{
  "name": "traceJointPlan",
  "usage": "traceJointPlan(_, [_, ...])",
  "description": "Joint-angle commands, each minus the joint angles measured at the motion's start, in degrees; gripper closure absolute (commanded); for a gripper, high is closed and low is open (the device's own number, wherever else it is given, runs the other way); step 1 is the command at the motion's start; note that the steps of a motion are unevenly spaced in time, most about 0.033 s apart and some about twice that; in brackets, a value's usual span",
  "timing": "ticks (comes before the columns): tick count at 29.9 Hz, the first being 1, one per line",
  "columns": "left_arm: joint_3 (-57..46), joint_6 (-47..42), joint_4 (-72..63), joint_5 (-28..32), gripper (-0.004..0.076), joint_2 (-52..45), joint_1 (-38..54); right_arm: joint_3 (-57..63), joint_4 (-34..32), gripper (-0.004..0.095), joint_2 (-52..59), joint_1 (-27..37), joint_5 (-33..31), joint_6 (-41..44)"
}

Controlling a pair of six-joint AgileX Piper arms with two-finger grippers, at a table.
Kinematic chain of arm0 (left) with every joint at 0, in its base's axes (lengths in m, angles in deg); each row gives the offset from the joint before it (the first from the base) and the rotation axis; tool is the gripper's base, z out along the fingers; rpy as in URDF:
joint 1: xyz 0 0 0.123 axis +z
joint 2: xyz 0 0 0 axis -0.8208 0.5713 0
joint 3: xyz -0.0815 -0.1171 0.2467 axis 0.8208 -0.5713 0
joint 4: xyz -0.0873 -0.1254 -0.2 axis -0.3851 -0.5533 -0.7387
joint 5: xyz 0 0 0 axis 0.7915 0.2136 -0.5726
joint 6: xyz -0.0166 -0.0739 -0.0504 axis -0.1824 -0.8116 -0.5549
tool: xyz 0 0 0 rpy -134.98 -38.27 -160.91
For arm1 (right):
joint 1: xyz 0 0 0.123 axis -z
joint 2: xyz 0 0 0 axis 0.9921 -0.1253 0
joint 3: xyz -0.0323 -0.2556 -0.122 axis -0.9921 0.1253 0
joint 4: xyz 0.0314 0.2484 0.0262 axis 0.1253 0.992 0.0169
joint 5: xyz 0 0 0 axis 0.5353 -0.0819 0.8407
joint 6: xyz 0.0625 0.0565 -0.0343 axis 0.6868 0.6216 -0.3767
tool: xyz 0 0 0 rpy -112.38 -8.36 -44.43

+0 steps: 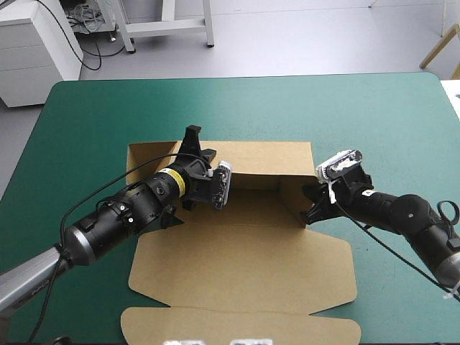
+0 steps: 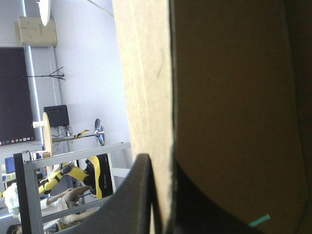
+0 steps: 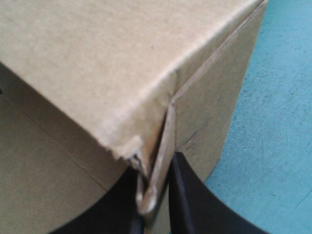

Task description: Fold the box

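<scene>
The brown box [image 1: 244, 266] lies mid-table, its lid panel flat toward the near edge and its far wall [image 1: 266, 162] raised. My left gripper [image 1: 192, 154] is shut on the box's left part, board edge [image 2: 163, 146] between its black fingers [image 2: 136, 200]. At the right corner, my right gripper [image 1: 310, 212] is closing on the box, pinching the side wall [image 3: 156, 190] where it meets the raised wall [image 3: 97, 68]; one finger [image 3: 187, 204] sits outside, the other inside.
Teal-green cover [image 1: 374, 122] lies bare around the box on the far side and right [image 3: 273, 122]. A white cabinet [image 1: 36, 43] stands beyond the table's far left corner.
</scene>
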Motion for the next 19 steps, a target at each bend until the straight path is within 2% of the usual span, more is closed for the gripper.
traceJointPlan(1, [-0.47, -1.8, -5.73, -5.68, 0.0703, 0.64, -1.84, -1.73, 3.85, 0.0926, 0.63, -0.53, -2.92, -0.4])
traceJointPlan(6, [-0.08, -3.39, -6.58, -6.13, 0.0537, 0.02, -2.07, -1.73, 3.85, 0.0927, 0.63, -0.53, -2.61, -0.4])
traceJointPlan(14, [-0.08, -6.53, -5.76, -3.03, 0.0248, -5.63, -5.71, -1.73, 3.85, 0.0926, 0.63, -0.53, -1.32, 0.24])
traceJointPlan(16, [-0.08, -7.68, -5.64, -4.1, 0.0218, -7.28, -7.04, -1.73, 3.85, 0.0926, 0.63, -0.53, -0.95, 0.55])
traceJointPlan(19, [-0.08, -7.79, -5.51, -5.76, 0.0216, -9.46, -8.66, -1.73, 3.85, 0.0926, 0.63, -0.53, -0.28, 1.1])
